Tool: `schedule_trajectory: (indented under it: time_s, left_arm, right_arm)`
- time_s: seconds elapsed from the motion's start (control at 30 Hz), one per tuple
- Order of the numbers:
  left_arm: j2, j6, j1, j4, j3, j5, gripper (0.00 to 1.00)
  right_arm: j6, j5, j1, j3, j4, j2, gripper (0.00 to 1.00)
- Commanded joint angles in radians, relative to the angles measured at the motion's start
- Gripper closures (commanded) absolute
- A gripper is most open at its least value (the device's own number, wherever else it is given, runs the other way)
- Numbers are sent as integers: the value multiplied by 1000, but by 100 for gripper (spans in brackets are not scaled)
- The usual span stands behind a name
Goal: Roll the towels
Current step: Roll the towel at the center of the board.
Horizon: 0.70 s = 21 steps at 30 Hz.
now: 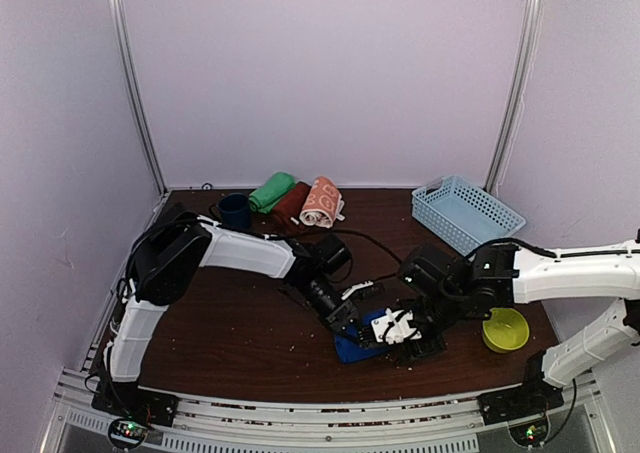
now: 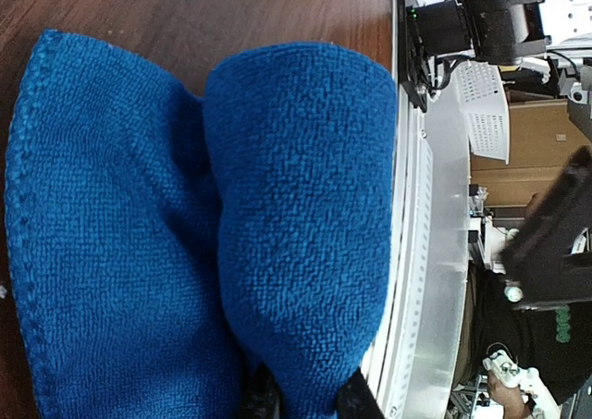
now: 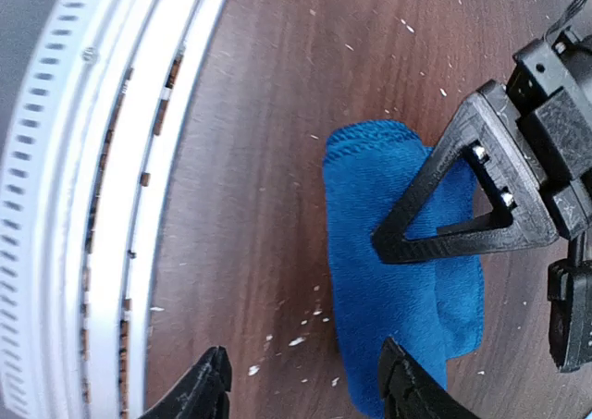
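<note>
The royal blue towel point(image 1: 352, 350) lies near the table's front edge, partly rolled. In the left wrist view its thick rolled fold point(image 2: 301, 206) runs between my left fingertips point(image 2: 356, 399), which pinch it. My left gripper point(image 1: 345, 318) is shut on this towel. In the right wrist view the towel point(image 3: 388, 280) lies partly rolled with the left gripper's black triangular finger point(image 3: 462, 197) on it. My right gripper point(image 3: 305, 393) is open, one finger over bare table, the other over the towel's near edge. Green point(image 1: 272, 191), maroon point(image 1: 291, 204) and orange bunny-print point(image 1: 322, 201) towels lie rolled at the back.
A navy mug point(image 1: 235, 211) stands beside the rolled towels. A pale blue basket point(image 1: 466, 213) is at the back right. A yellow-green round object point(image 1: 504, 329) sits right of my right gripper point(image 1: 405, 331). The metal front rail point(image 3: 83, 206) runs close to the towel.
</note>
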Motion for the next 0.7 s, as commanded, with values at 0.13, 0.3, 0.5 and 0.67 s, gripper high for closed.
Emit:
schedule_trajectory:
  time_s: [0.13,0.3,0.5,0.67]
  left_arm:
    - [79,26,-4,-133,-12,-82,90]
    - [86,52,5,-159,3,-80,90]
    - [51,145,23,-233,30,-166,73]
    - [-132,152,85,-190,-42,-404,55]
  right_arm:
    - [-15,339,36,-129,384,153,38]
    - [-20,403,52,-160,466,245,41]
    - [-87,417,56,-153,431,343,58]
    - [-70,322,56,-84,267,363,74]
